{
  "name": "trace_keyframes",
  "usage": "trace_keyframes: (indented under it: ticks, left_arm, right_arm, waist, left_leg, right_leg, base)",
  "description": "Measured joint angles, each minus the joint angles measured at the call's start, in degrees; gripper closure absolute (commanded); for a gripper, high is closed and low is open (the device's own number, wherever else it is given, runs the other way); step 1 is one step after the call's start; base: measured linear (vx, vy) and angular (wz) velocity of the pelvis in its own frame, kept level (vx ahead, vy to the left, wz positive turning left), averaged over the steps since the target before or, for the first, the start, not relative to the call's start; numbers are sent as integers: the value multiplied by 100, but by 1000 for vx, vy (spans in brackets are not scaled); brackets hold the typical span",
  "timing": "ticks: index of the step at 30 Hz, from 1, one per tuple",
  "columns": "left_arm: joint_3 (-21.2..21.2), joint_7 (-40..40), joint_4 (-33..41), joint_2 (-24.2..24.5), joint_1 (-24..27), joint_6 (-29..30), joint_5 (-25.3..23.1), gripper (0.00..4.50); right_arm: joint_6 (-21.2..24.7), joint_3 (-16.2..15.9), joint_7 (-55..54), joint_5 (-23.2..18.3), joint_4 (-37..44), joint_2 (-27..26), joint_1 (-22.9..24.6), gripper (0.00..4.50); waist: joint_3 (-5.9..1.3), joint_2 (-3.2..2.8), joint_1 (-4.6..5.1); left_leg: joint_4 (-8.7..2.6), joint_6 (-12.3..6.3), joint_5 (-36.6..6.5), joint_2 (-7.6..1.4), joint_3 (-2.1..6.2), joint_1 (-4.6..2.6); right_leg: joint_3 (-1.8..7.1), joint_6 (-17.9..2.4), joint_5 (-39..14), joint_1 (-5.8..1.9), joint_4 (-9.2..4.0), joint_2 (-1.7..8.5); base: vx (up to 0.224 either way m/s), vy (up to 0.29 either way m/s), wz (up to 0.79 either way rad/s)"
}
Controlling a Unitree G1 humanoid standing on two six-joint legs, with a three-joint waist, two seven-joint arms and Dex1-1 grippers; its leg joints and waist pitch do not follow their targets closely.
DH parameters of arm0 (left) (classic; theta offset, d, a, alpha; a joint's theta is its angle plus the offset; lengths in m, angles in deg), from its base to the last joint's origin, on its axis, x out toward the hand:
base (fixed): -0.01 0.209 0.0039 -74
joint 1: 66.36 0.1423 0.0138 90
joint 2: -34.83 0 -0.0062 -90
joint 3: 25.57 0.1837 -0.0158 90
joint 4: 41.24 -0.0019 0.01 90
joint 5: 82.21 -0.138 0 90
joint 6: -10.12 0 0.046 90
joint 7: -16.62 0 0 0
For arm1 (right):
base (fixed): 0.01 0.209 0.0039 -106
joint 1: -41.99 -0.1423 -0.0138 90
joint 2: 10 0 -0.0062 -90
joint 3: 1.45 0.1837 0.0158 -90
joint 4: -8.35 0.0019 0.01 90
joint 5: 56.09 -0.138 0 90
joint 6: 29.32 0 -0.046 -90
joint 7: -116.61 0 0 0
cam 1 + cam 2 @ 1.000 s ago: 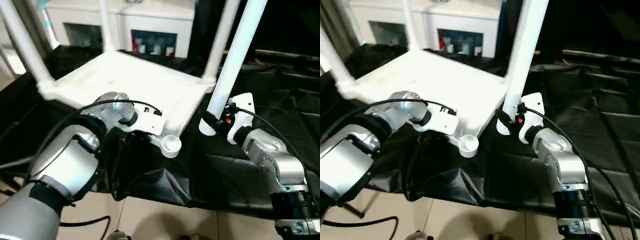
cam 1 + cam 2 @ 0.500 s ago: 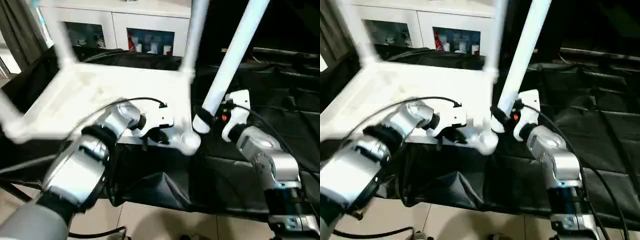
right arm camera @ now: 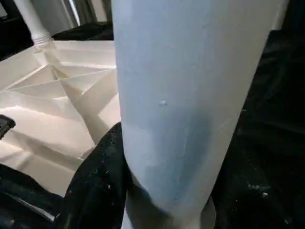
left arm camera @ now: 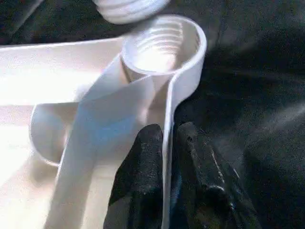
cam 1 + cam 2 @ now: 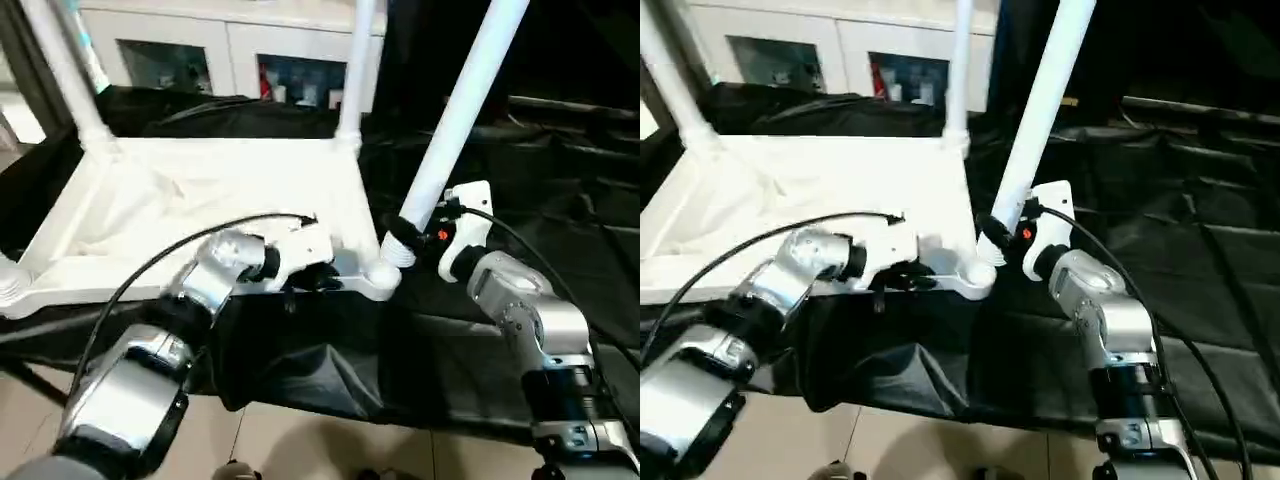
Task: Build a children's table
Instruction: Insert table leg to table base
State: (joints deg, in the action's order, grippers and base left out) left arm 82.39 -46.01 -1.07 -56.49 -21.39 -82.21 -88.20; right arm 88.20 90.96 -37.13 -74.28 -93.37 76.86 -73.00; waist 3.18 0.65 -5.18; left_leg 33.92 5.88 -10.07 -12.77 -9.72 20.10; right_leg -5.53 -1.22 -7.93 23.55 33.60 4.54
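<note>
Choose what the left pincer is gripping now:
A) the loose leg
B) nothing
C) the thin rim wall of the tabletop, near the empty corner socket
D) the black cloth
C: in the left wrist view its black fingers pinch the tabletop rim wall beside the socket.

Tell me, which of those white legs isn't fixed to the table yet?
The leg held by the right end effector. Its threaded end hovers beside the empty corner socket, while the other legs stand upright in theirs.
</note>
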Motion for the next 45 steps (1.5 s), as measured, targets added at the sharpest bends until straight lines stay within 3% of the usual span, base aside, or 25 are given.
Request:
trace_keyframes:
  ticks: [9, 35, 36, 40, 42, 45]
  left_arm:
    - [6, -59, -274, 238, -60, -95, -127, 347]
    - [86, -207, -967, -53, -433, -312, -259, 347]
    - [81, -208, -971, -53, -434, -312, -259, 375]
    - [-28, -170, -1078, -48, -464, -315, -222, 388]
    - [-74, -176, -1126, -45, -465, -316, -191, 427]
    - [-67, -258, -1129, -38, -465, -340, -171, 436]
  right_arm:
    - [-5, 0, 25, 3, 0, 11, 1, 260]
    - [-7, -63, 48, 34, 33, -30, 60, 260]
    - [-7, -63, 49, 34, 33, -29, 61, 260]
    - [-6, -68, 64, 34, 33, -26, 60, 260]
    - [-5, -71, 102, 34, 33, -21, 60, 260]
    - [-4, -96, 155, 34, 33, -22, 59, 260]
  waist:
    - [0, 0, 9]
    - [-1, -6, 10]
    - [-1, -6, 10]
    - [-1, -4, 15]
    - [0, -4, 17]
    - [0, -4, 24]
  left_leg:
    - [0, 0, 0, 1, 0, -1]
    - [-1, 0, 0, 1, 1, -2]
    - [-1, 1, 0, 1, 1, -2]
    - [-1, 0, 0, 1, 1, -2]
    - [-2, 0, 0, 1, 1, -1]
    - [-2, 0, 0, 1, 0, -1]
  right_leg:
    - [0, 3, -1, 0, 0, 0]
    - [2, 2, -1, -2, 0, -1]
    - [1, 2, -1, -2, 0, -1]
    - [1, 2, -1, -2, 0, -1]
    - [1, 2, -2, -1, 0, -1]
    - [2, 3, -2, -1, -3, -1]
  base:
    - [0, 0, 0]
    - [0, 0, 0]
    - [0, 0, 0]
    - [0, 0, 0]
    - [0, 0, 0]
    - [0, 0, 0]
